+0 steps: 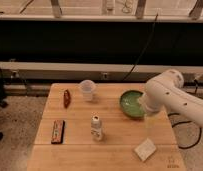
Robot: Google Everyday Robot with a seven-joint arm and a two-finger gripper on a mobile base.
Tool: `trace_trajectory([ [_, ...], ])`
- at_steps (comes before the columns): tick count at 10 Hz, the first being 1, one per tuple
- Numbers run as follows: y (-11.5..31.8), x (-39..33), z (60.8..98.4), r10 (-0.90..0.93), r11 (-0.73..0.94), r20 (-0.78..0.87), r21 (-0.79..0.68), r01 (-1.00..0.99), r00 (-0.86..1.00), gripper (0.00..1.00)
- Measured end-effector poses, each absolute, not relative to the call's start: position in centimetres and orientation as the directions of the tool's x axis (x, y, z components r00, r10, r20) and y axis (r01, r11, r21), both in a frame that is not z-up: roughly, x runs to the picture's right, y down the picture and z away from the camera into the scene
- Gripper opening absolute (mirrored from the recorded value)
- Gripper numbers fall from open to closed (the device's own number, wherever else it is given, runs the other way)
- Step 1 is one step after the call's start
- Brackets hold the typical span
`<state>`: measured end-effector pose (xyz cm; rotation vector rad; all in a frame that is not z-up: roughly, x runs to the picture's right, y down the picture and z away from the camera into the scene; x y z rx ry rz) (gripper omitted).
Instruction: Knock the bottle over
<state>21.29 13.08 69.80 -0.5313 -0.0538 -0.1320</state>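
Standing upright near the middle of the wooden table (115, 155), the bottle (97, 127) has its long axis vertical and its white cap pointing up, in front of the clear cup (87, 90). The gripper (151, 125) hangs below the robot's 1 white arm (167, 97), just right of the green bowl (130, 104) and well apart from the bottle; whether it is parted or closed cannot be told.
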Motion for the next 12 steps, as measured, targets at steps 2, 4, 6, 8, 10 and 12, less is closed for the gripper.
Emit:
trace_trajectory([
  [2, 13.4, 20.7, 70.0, -0.125, 0.853, 0.099, -0.497, 0.158, 0.987, 0.8],
  [4, 13.6, 20.1, 70.1, -0.138, 0.854, 0.109, -0.49, 0.174, 0.984, 0.8],
  [6, 13.9, 19.2, 70.3, -0.151, 0.854, 0.122, -0.484, 0.192, 0.981, 0.8],
  [8, 14.1, 18.6, 70.5, -0.163, 0.853, 0.132, -0.48, 0.207, 0.978, 0.8],
  [10, 14.4, 17.8, 70.6, -0.179, 0.851, 0.145, -0.473, 0.227, 0.973, 0.8],
  [12, 14.6, 17.2, 70.7, -0.188, 0.85, 0.152, -0.469, 0.239, 0.97, 0.8],
])
